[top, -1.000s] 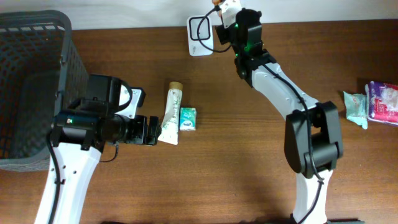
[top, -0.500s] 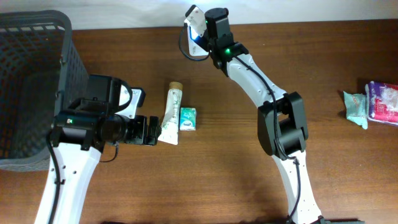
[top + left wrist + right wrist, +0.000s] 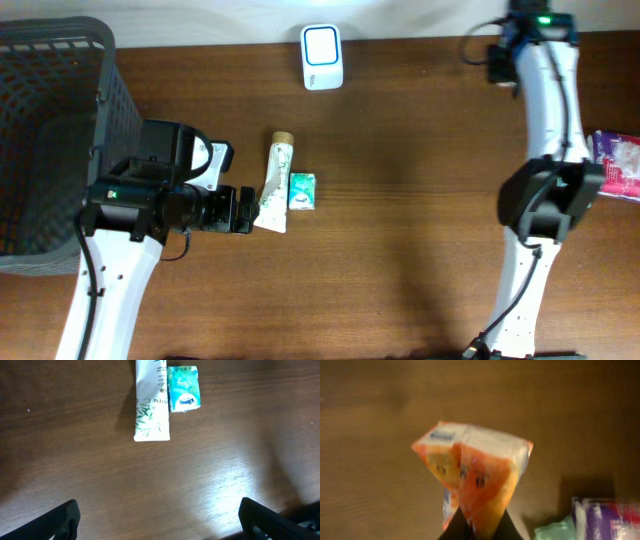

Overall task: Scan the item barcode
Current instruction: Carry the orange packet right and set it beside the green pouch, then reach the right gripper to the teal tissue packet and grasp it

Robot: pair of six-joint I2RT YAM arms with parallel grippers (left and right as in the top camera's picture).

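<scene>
right gripper (image 3: 479,530) clamped on orange packet (image 3: 472,472), left gripper (image 3: 160,520) open; set it down clear of purple pack (image 3: 607,517), far right.

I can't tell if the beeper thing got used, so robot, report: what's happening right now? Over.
Left fingers open, empty, by the tube. Right fingers shut on orange packet, well right of the scanner. Nothing between them.

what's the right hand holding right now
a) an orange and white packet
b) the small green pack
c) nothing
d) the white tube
A: in the right wrist view the right hand is shut on the orange and white packet, while the white tube and small green pack lie on the table.
</scene>
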